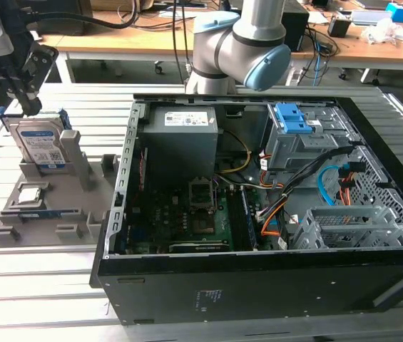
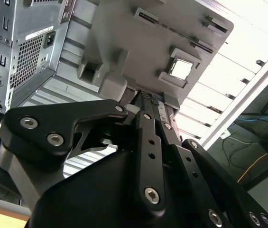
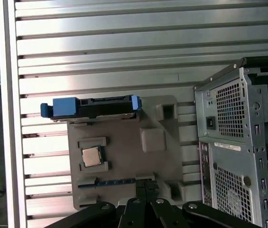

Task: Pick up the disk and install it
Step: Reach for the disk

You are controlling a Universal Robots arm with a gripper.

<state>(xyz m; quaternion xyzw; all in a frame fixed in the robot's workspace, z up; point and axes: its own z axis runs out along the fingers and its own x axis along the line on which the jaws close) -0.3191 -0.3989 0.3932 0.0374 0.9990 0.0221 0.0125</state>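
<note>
the disk [image 1: 41,146] stood on edge in its grey tray [image 1: 51,222] at nine o'clock of the case [image 1: 258,285], likely to offer its top edge, the gripper [image 1: 30,105] hanging just above, closed and empty.

Ribbed metal table [image 1: 37,285] with two things set on it.
Standing by it, as the exterior view shows, I see an open black computer case [image 1: 258,285] lying on its side across the slats. A flat grey plastic tray [image 1: 48,222] sits at the case's nine o'clock, just beside it, flat on the same slats.
</note>
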